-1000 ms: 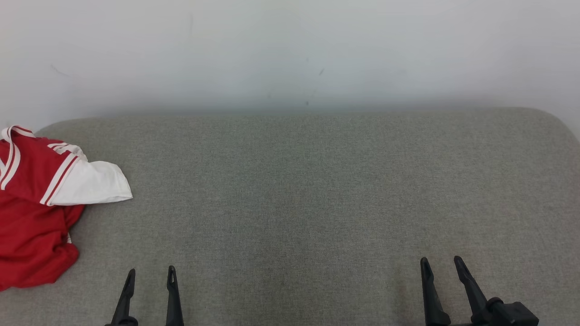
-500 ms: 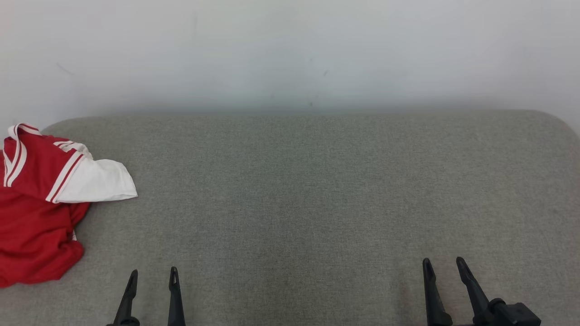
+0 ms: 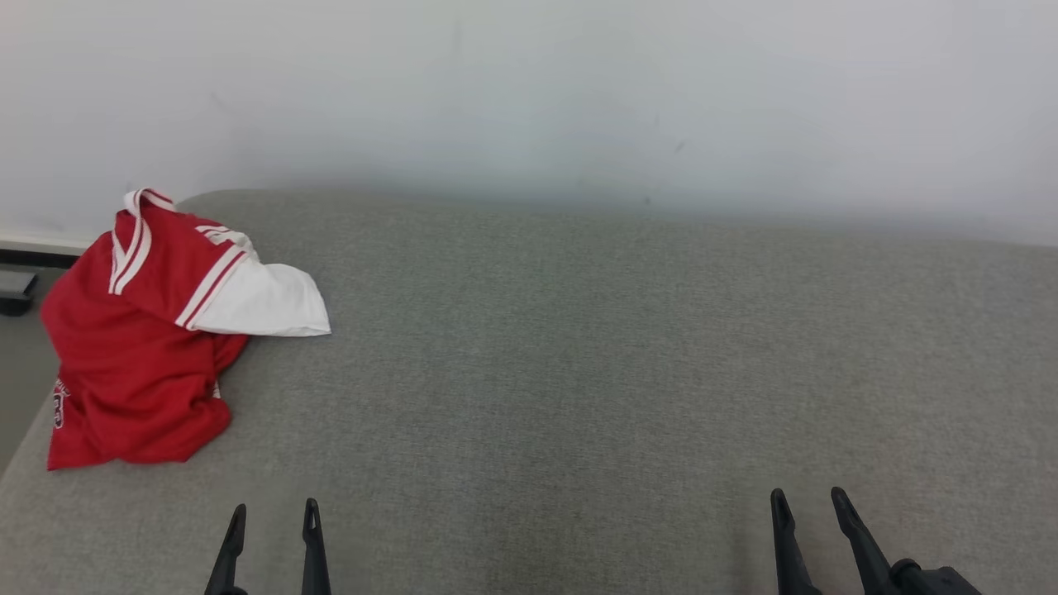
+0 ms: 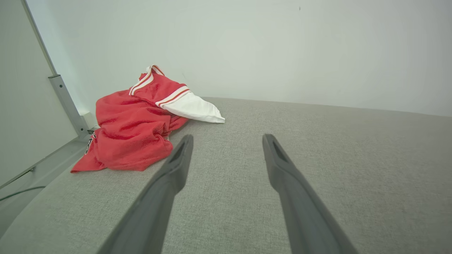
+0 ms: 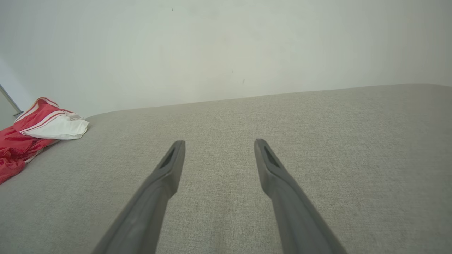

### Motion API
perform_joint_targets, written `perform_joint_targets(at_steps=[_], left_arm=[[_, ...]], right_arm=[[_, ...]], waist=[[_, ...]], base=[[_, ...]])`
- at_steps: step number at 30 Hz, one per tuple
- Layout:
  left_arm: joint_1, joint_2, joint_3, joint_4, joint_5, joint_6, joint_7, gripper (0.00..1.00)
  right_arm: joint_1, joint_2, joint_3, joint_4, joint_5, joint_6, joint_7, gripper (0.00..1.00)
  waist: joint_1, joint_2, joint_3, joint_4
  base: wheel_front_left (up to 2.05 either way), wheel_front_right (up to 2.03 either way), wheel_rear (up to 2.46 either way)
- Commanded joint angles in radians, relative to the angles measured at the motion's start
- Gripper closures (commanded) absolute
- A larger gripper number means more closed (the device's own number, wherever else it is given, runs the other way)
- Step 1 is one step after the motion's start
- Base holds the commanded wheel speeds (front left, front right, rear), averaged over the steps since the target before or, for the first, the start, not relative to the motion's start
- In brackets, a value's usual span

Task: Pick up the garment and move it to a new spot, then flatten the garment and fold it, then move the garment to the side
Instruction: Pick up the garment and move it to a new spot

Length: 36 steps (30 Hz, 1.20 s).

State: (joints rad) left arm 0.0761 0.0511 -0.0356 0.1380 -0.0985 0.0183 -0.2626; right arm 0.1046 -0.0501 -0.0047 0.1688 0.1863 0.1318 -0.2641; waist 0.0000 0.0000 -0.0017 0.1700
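Garment [image 3: 140, 355] is lying crumpled at the cushion [image 3: 579, 372] left end; we are aiming the left gripper [image 3: 271, 529] (spread empty, like the right gripper [image 3: 806, 516]) at its bunched red middle.

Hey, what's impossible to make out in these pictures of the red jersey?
Head view: the print on the garment is too small and creased to read.
Right wrist view: the left edge cuts off much of the garment.
Head view: the left edge cuts off a dark object.
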Motion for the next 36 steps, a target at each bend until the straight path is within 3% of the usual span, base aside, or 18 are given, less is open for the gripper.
perform_joint_targets(at_steps=[1, 22, 36], left_arm=[[0.007, -0.001, 0.002, 0.001, 0.005, 0.002, -0.004, 0.00], [0.025, -0.001, 0.026, 0.011, 0.014, -0.007, -0.004, 0.00], [0.047, -0.001, 0.057, -0.019, -0.011, 0.024, -0.004, 0.00]], right_arm=[[0.009, 0.000, 0.001, -0.001, 0.007, -0.002, -0.001, 0.00], [0.027, 0.000, 0.009, 0.006, 0.020, -0.002, -0.001, 0.00], [-0.017, 0.000, 0.052, 0.021, 0.001, -0.002, -0.001, 0.00]], waist=[[0.0000, 0.0000, -0.007, 0.057], [0.0000, 0.0000, -0.025, 0.322], [0.0000, 0.0000, 0.002, 0.344]], base=[[0.00, 0.00, 0.00], [0.00, 0.00, 0.00], [0.00, 0.00, 0.00]])
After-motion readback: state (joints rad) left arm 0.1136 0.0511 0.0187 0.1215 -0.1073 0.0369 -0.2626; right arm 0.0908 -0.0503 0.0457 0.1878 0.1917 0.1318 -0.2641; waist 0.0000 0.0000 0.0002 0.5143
